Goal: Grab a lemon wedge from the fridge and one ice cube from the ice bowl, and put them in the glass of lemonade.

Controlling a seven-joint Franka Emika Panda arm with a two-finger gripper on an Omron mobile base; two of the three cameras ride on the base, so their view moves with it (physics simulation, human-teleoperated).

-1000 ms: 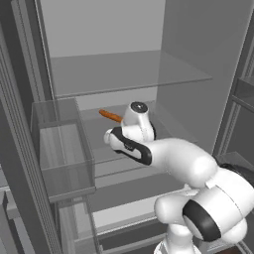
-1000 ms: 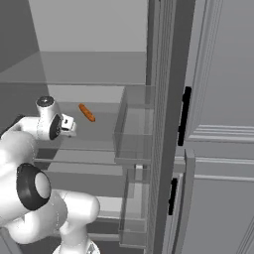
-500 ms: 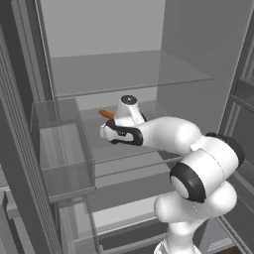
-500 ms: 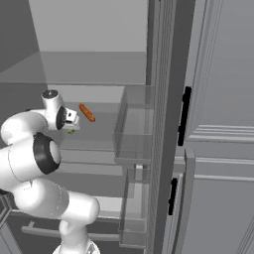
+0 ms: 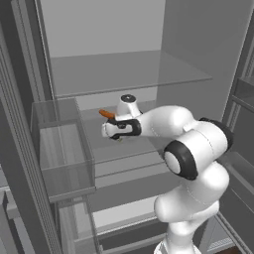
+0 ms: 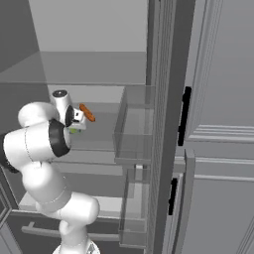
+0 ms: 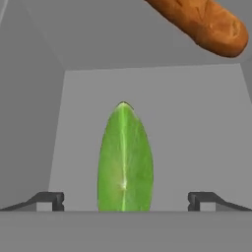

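Inside fridge (image 5: 124,74), on glass shelf: one lemon wedge (image 7: 124,160), one carrot (image 7: 202,22) just beyond wedge. Gripper (image 7: 125,199) spread wide around wedge, holding nothing.

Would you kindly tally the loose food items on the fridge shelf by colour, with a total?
Green: 1, the lemon wedge, lying between the open pincer tips.
Orange: 1, the long carrot-like thing lying beyond the wedge.
Total: 2
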